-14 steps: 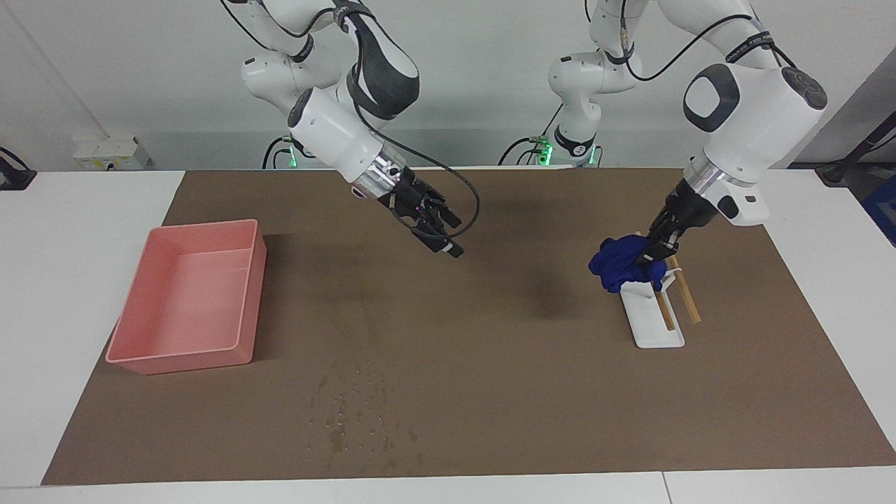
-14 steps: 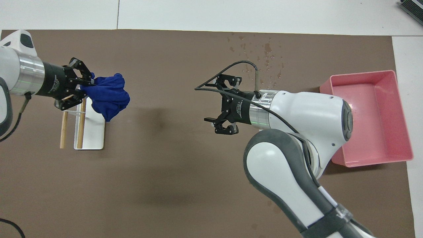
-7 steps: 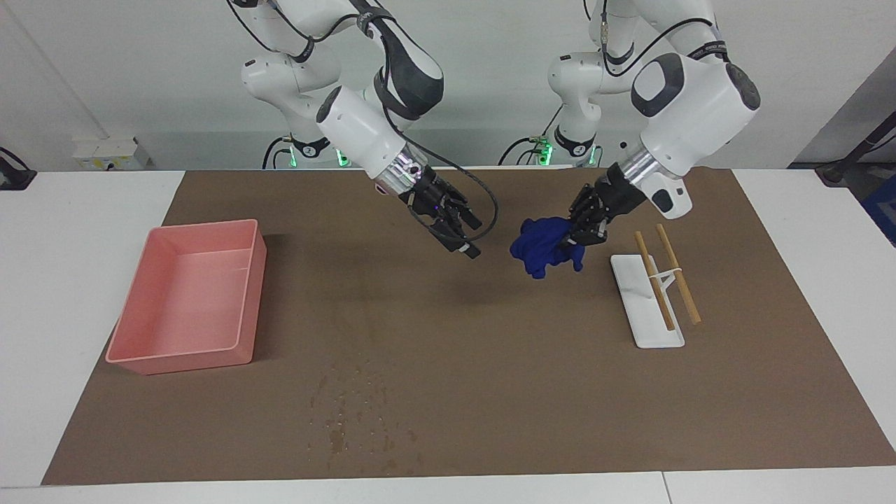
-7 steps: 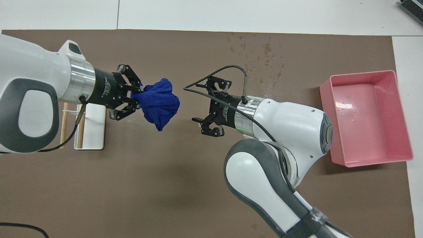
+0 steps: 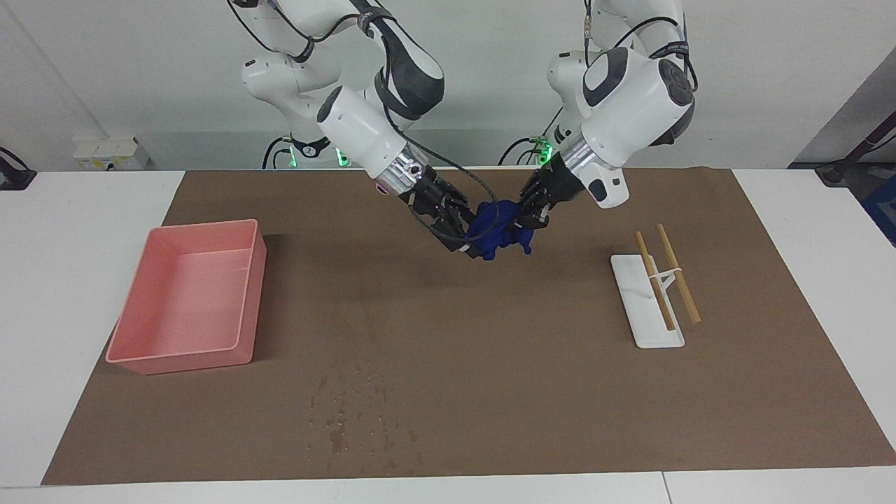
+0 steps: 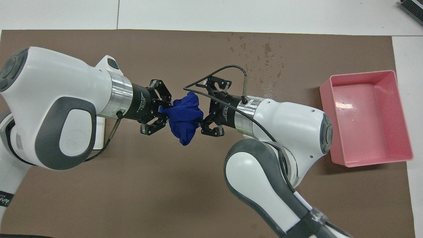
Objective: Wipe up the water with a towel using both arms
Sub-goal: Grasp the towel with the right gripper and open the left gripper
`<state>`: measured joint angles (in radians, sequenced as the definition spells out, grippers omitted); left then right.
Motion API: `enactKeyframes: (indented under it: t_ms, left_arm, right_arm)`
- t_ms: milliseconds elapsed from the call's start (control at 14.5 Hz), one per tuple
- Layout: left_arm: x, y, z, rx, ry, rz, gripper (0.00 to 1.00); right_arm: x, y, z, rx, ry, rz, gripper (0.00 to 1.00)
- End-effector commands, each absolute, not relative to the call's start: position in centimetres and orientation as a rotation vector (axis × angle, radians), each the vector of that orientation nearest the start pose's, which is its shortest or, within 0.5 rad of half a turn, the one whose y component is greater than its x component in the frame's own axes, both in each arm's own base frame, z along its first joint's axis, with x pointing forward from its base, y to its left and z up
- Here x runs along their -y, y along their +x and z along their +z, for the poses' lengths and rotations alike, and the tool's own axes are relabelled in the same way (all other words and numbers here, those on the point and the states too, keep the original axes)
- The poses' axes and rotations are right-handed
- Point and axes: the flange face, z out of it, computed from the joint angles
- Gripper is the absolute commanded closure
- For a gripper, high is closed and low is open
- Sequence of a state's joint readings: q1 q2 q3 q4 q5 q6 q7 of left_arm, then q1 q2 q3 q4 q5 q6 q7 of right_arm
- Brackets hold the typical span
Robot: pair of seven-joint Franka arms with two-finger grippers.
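Facing view: over the brown mat (image 5: 490,336) near the desk's middle, the left pincer (image 5: 526,218) clamps the blue towel (image 5: 495,232) in midair; the right pincer (image 5: 456,236), spread wide, meets the towel's edge. Water drops (image 5: 350,416) lie farther out.

bright, even light from above in both views. soft blurred shadows on the brown mat (image 5: 490,364) under the raised arms, one dark patch just below the fingers (image 5: 458,241) in the facing view, a wider faint one in the overhead view. sharp glare spot on the pink tray (image 6: 343,105) floor, sheen on the white arm shells (image 6: 59,96). focus crisp across the mat, water drops (image 5: 350,416) readable. no motion blur at the fingers. straight table edges, little distortion. blue towel (image 6: 185,115) very dark, folds barely visible.
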<state>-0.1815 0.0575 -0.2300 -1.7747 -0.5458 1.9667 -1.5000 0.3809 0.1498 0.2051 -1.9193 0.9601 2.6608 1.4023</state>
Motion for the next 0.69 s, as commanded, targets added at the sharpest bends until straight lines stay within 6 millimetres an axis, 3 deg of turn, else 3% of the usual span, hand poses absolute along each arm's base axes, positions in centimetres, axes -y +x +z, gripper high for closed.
enactKeyframes:
  t_ms: [0,346,415,484,622]
  left_arm:
    - [27.7,51.9,55.2,2.128,-2.81,0.65,1.0]
    - [30.5,50.8,55.3,2.161,-2.834,0.625,1.0]
    - [30.7,50.8,55.0,2.164,-2.834,0.62,1.0]
    - [30.8,50.7,55.0,2.165,-2.836,0.618,1.0]
    - [31.0,50.6,55.0,2.165,-2.84,0.619,1.0]
  right_arm:
    - [-32.6,54.2,47.4,-1.639,-1.585,0.363,0.0]
    - [-32.5,54.2,47.4,-1.636,-1.587,0.359,0.0]
    - [-32.5,54.3,47.4,-1.627,-1.594,0.351,0.15]
    - [-32.5,54.3,47.4,-1.616,-1.604,0.345,0.47]
    - [-32.3,54.5,47.3,-1.588,-1.621,0.307,1.0]
